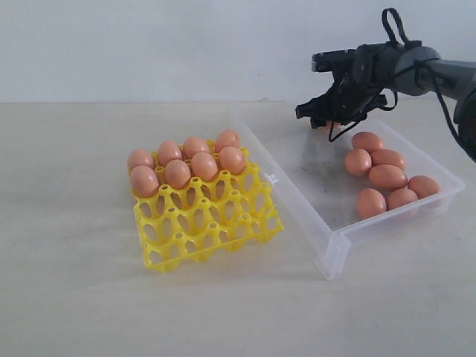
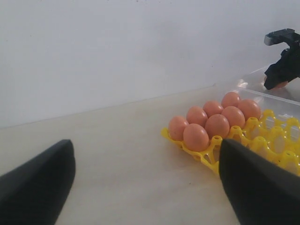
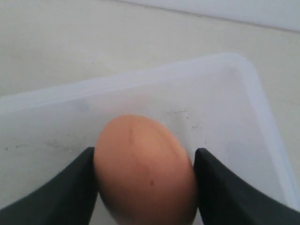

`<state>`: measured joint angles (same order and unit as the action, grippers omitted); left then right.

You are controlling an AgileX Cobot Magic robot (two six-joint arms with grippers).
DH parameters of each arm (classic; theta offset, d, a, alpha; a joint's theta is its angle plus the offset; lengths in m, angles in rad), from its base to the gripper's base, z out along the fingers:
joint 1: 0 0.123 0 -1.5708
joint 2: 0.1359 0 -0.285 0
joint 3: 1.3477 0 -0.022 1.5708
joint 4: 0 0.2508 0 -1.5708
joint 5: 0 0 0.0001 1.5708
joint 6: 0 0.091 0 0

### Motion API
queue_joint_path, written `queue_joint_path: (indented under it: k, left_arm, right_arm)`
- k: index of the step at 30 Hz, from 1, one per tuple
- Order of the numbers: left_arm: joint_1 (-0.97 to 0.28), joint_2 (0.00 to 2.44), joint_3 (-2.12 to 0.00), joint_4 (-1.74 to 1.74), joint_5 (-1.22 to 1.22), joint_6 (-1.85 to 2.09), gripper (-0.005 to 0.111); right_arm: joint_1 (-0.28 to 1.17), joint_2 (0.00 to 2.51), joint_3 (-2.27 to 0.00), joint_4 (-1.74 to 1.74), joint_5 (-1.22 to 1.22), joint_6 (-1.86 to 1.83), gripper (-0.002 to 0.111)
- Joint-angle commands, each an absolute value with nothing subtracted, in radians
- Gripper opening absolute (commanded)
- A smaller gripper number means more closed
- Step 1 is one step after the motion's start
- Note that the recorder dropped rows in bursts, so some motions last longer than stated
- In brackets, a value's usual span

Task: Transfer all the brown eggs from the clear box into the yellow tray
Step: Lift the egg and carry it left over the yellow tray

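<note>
My right gripper point(image 1: 328, 117) hangs above the far end of the clear box point(image 1: 296, 199), shut on one brown egg point(image 3: 145, 168) with a finger pressed against each side. Several more brown eggs point(image 1: 387, 176) lie loose at the right end of the box. The yellow tray point(image 1: 216, 223) stands left of the box, and several eggs point(image 1: 178, 172) fill its two back rows. My left gripper point(image 2: 145, 150) is open and empty over bare table beside the tray point(image 2: 262, 136). It does not show in the exterior view.
The tray's front rows of cups point(image 1: 201, 238) hold nothing. A small latch tab point(image 1: 271, 178) sticks out from the box wall facing the tray. A pale wall point(image 1: 149, 44) rises behind the light table point(image 1: 74, 282).
</note>
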<state>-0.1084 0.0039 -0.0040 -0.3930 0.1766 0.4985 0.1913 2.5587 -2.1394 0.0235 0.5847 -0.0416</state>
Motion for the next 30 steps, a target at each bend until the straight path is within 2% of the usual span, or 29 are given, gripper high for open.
queue_joint_path:
  k: [1,6,14,18,23,30]
  left_arm:
    - [-0.115,0.000,0.000,-0.400,0.176,0.491,0.078]
    - [-0.115,0.000,0.000,-0.400,0.176,0.491,0.078]
    - [-0.115,0.000,0.000,-0.400,0.176,0.491,0.078]
    - [-0.115,0.000,0.000,-0.400,0.176,0.491,0.078]
    - [-0.115,0.000,0.000,-0.400,0.176,0.491,0.078]
    - [-0.115,0.000,0.000,-0.400,0.176,0.491,0.078]
  right_arm:
    - [0.189,2.556,-2.148,0.007,0.526,-0.055,0.036]
    - [0.189,2.556,-2.148,0.007,0.480,-0.055,0.000]
    - [0.189,2.554,-2.133,0.018,0.436,-0.061,0.000]
    - [0.193,2.516,-2.054,0.074,0.313,-0.094,0.000]
    - [0.195,2.424,-1.848,0.111,0.047,-0.156,0.000]
    - [0.193,2.282,-1.433,0.029,-0.563,-0.026,0.000]
